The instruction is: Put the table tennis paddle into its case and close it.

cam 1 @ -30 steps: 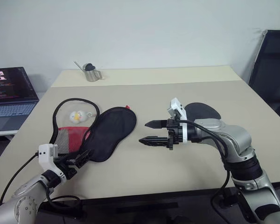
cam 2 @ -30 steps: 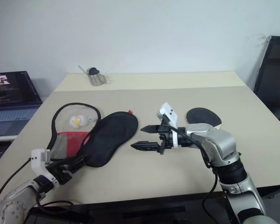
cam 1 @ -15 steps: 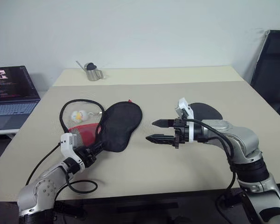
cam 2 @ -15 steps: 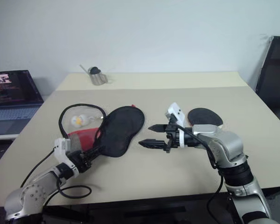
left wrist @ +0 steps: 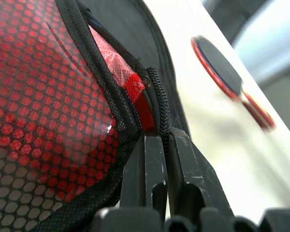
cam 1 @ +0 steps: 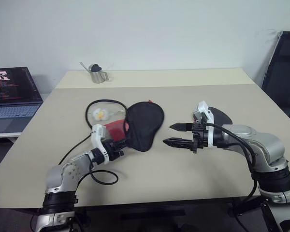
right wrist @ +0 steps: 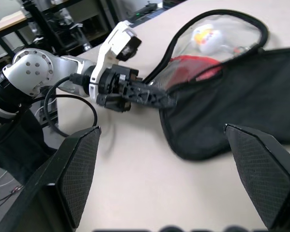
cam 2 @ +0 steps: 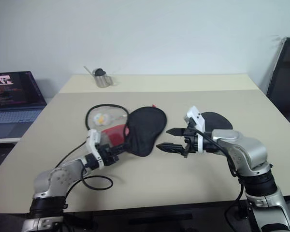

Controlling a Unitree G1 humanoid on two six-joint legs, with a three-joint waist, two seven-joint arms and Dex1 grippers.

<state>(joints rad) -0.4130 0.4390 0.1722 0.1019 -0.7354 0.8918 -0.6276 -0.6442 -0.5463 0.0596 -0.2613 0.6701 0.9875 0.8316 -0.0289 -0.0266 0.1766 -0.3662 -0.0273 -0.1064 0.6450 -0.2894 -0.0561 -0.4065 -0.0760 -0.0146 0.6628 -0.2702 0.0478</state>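
Note:
The case (cam 1: 146, 123) lies open on the table, its black half to the right and its wire-rimmed mesh half (cam 1: 104, 113) to the left. My left gripper (cam 1: 123, 143) is shut on the case's zip edge (left wrist: 157, 113), beside the red mesh pocket (left wrist: 43, 96). The table tennis paddle (cam 2: 217, 120) lies flat behind my right arm, its black face up. In front of the paddle my right gripper (cam 1: 167, 134) stands open, pointing left at the case's black half and a short way from it, holding nothing.
A small white-yellow plush charm (cam 1: 100, 114) sits inside the case's mesh half. A metal pitcher (cam 1: 95, 74) stands at the table's far left. A laptop (cam 1: 12, 92) is on a side desk to the left, and a black chair (cam 1: 282, 63) stands at the right.
My left gripper has shut on the case's edge and dragged the case to the right, toward the table's middle. The right gripper has drifted slightly right and stays open.

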